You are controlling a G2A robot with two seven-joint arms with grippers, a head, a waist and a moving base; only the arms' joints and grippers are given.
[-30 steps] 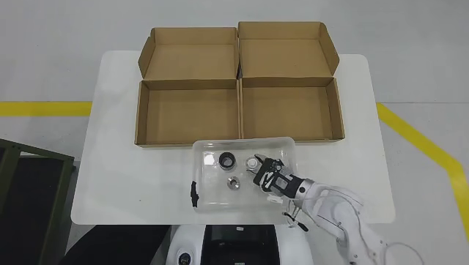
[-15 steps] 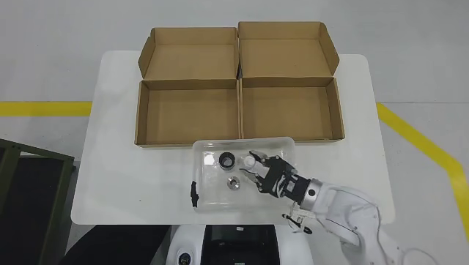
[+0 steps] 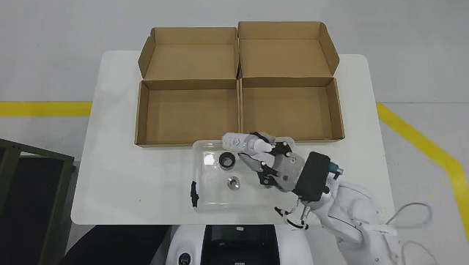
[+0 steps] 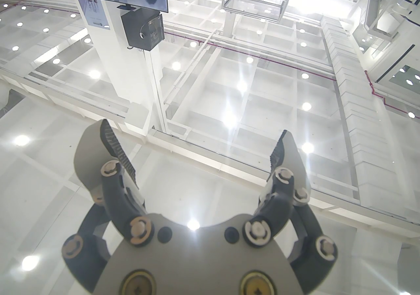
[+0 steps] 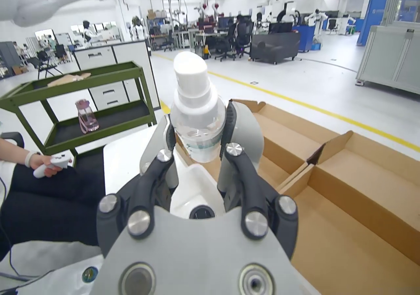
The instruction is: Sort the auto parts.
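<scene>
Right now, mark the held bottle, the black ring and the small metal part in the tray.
bottle (image 5: 197, 130): right wrist view, on the clear body below the white cap.
black ring (image 3: 228, 161): top view, on the middle of the part.
small metal part (image 3: 234, 185): top view, on its middle.

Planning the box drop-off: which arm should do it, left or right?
Right. The right gripper is shut on the bottle, over the clear tray, near the cardboard boxes. The left gripper is open, empty, pointing at the ceiling.
</scene>
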